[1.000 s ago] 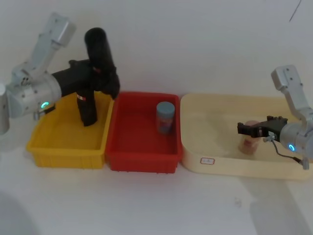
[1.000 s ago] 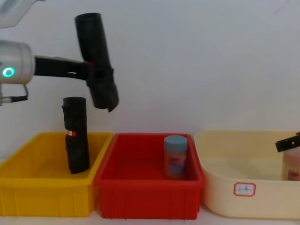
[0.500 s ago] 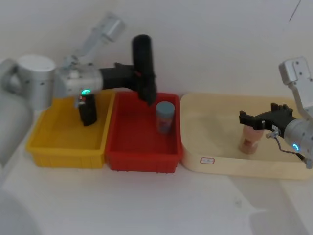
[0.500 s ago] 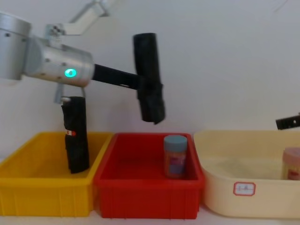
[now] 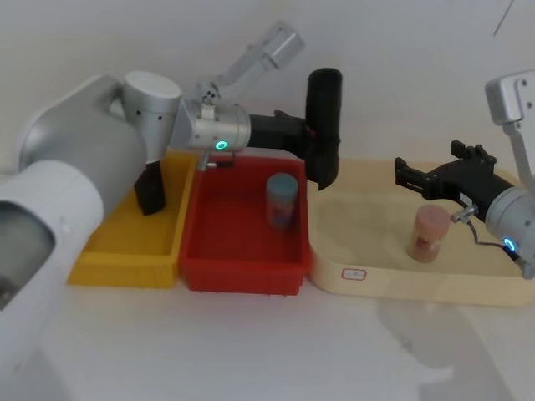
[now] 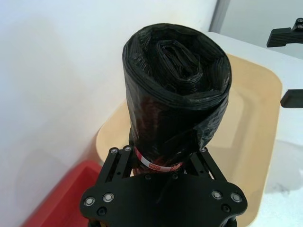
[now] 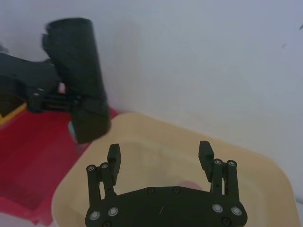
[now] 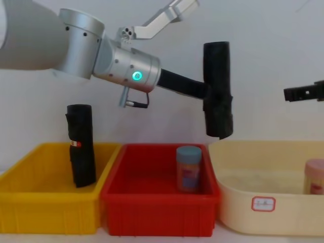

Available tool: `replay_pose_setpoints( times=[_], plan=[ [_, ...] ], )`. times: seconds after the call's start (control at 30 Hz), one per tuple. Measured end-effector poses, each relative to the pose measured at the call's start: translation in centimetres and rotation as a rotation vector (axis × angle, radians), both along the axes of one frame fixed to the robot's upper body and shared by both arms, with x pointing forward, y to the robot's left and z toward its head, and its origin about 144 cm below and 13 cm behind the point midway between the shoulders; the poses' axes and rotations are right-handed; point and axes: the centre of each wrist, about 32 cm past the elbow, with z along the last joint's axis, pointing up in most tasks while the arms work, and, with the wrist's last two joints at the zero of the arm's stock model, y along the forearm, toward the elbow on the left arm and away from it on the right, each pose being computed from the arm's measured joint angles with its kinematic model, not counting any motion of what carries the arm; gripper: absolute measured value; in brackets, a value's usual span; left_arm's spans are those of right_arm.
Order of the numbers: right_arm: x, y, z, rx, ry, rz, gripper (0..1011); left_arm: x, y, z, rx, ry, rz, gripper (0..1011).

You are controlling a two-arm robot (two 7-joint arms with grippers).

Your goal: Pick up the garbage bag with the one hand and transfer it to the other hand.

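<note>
- The left gripper (image 8: 211, 97) has its jaws clenched on the garbage bag (image 8: 217, 88) at its label band, holding it in the air;
- the roll stands near upright, its long axis crossing those jaws, with both ends free above and below them;
- the right gripper (image 7: 160, 151) has its jaws spread and pointing at the roll; the roll lies ahead of their tips, well apart.
</note>
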Motion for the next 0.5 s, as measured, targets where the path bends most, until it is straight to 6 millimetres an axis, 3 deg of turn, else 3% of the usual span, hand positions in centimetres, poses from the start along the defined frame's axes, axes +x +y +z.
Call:
replay_pose_setpoints(
  times=[0.5],
  plan=[
    [0.7,-0.4,-1.0,0.011,0.057,-0.068,1001,0.5,-1.6,1.1,0.035,0.002,-0.041,411]
  ],
)
